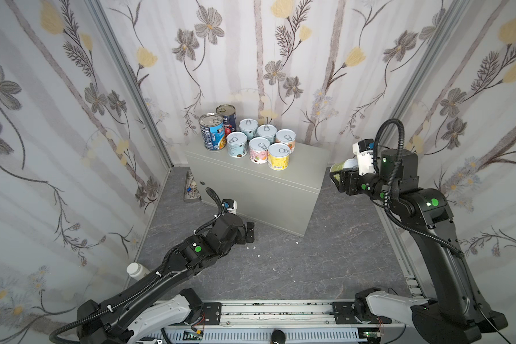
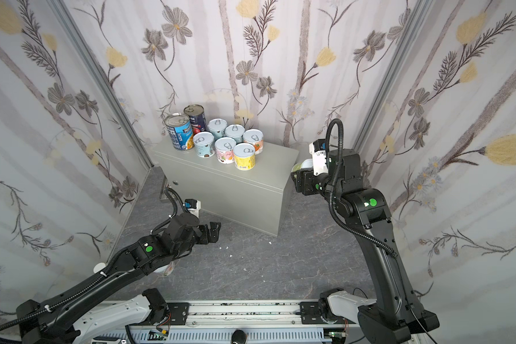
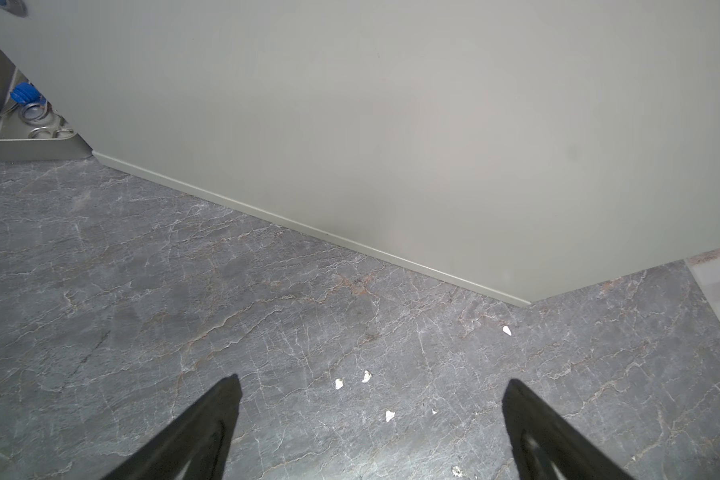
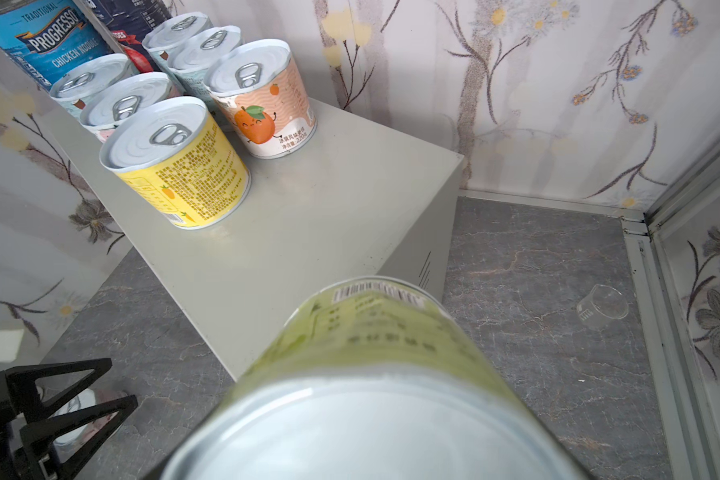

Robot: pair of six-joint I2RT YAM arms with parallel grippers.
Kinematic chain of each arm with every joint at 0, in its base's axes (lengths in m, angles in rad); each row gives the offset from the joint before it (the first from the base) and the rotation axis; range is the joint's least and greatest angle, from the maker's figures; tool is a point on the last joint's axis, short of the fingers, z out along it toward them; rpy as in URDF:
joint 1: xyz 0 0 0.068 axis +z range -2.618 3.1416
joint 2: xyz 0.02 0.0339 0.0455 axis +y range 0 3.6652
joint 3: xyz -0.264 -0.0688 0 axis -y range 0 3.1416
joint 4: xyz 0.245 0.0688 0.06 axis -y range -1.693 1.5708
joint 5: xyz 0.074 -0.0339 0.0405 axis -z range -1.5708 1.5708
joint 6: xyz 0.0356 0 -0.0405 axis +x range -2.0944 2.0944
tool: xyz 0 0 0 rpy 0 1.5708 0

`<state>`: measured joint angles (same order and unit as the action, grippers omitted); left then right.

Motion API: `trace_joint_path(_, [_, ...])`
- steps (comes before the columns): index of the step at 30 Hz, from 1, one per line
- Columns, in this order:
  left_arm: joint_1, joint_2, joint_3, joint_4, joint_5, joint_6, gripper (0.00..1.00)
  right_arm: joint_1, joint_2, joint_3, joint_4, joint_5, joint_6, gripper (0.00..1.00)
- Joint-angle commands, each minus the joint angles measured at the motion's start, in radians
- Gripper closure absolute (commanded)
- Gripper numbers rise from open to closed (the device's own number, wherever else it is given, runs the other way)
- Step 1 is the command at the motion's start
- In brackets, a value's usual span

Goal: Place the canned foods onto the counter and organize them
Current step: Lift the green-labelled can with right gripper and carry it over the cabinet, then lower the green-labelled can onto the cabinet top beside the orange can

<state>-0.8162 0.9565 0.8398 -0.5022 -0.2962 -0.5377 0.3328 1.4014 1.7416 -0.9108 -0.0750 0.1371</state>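
On the counter (image 1: 306, 159), the larger left part of the top is packed: 2 tall cans (image 1: 211, 131) and 6 short cans (image 1: 259, 149) in tight rows, with the yellow can (image 1: 278, 157) near the front edge. Its right end is bare to the edge. Just off that end, the right gripper (image 1: 343, 180) clamps a green can (image 4: 371, 345) on its side, above the floor (image 3: 267, 332). The left gripper (image 3: 371, 386) gapes empty, low before the counter's front. A clear cup (image 4: 601, 307) sits on the floor past the counter's right end.

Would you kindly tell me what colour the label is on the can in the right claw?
Pale green; the can shows best in the right wrist view.
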Motion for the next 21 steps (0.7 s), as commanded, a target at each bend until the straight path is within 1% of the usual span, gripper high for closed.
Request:
trace_joint_path(1, [0.002, 0.004, -0.010, 0.004, -0.024, 0.006, 0.00, 0.029, 0.051, 0.081, -0.031, 0.056, -0.032, 0.64])
trace_joint_path(5, [0.002, 0.004, -0.022, 0.008, -0.021, 0.003, 0.00, 0.067, 0.142, 0.222, -0.095, 0.094, -0.025, 0.62])
trace_joint_path(9, [0.002, 0.004, -0.061, 0.041, 0.010, -0.017, 0.00, 0.111, 0.235, 0.344, -0.134, 0.110, -0.013, 0.62])
trace_joint_path(15, [0.002, -0.020, -0.099, 0.063, 0.022, -0.032, 0.00, 0.171, 0.369, 0.503, -0.213, 0.122, -0.012, 0.63])
trace_joint_path(21, [0.001, -0.024, -0.125, 0.090, 0.045, -0.054, 0.00, 0.198, 0.445, 0.553, -0.224, 0.110, -0.016, 0.63])
